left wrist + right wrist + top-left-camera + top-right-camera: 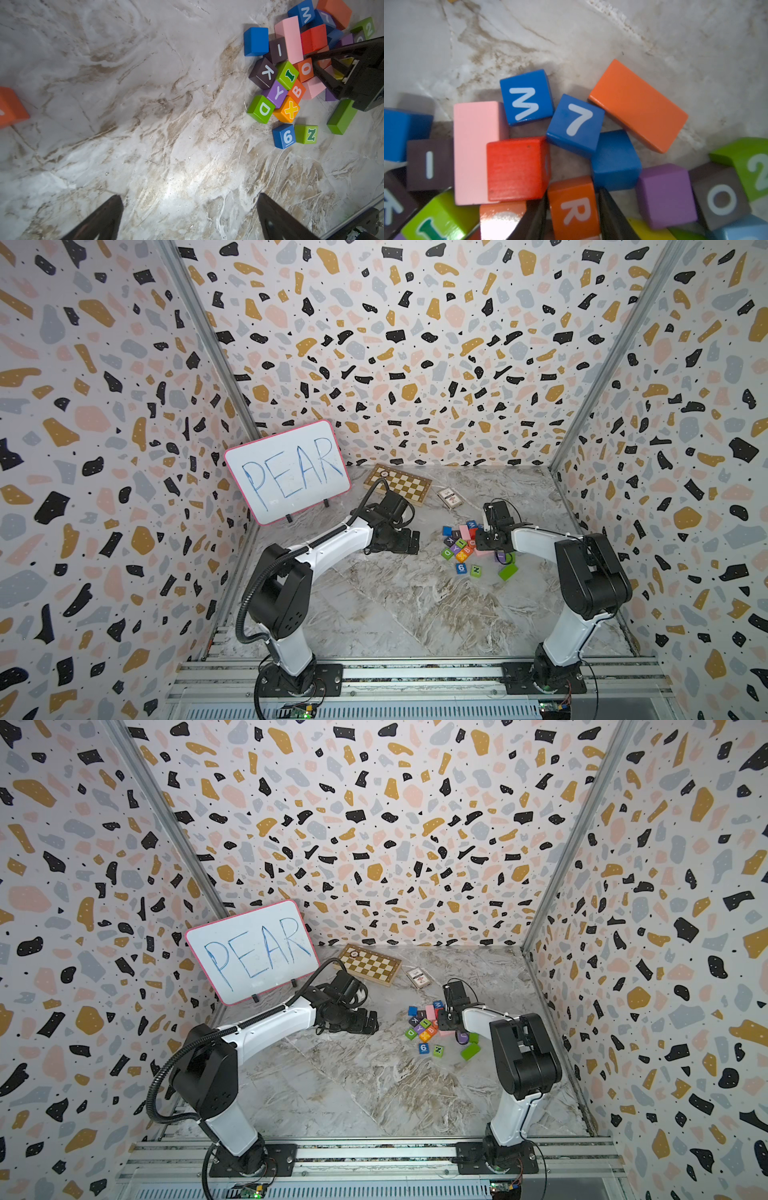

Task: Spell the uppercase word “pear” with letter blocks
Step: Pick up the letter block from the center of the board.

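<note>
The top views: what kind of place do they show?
Probably a robot test booth. Terrazzo-patterned panel walls enclose a marble-patterned tabletop on three sides, two white-and-black robot arms are bolted to a grey metal rail, and a pink-rimmed whiteboard reading PEAR stands in a back corner.

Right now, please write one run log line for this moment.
left gripper: open, empty | right gripper: shut on R block, within block pile

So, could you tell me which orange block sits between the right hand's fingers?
The R block: it alone lies between the right hand's fingers, one against each side.
</note>
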You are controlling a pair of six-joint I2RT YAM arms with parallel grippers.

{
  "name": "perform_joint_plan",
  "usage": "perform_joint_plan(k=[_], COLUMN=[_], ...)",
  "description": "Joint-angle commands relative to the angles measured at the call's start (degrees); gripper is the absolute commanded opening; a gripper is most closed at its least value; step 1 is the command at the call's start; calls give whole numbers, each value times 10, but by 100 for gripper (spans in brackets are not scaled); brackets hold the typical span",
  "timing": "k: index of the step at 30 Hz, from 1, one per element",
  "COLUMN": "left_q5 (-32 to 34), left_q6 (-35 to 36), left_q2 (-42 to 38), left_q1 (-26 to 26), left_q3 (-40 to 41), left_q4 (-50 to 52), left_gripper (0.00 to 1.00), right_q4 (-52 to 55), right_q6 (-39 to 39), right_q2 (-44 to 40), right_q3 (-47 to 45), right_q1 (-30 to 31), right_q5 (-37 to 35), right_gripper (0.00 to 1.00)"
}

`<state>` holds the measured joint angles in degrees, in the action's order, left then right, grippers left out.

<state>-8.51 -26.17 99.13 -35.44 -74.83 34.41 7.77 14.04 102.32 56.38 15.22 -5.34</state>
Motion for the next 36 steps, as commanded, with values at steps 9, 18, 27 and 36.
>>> perform_joint_plan(k=[9,18,27,36], left_q5=[9,9,-13,-35], left_q6=[3,-5,-19,-20], left_q2=[-13,-20,-33,-45], left_q1=[-1,1,15,42], left_q3=[-8,-17,-19,-9], left_q4=[7,20,28,43], left_gripper=[99,99,99,99], right_q4=[14,23,42,79], right_q6=[5,7,8,-16], right_q2=[-4,-26,-63,-96], right_q3=[18,20,23,35], right_q1=[-4,-4,-4,50], right_q5=[5,2,-2,2], right_gripper=[37,36,36,36])
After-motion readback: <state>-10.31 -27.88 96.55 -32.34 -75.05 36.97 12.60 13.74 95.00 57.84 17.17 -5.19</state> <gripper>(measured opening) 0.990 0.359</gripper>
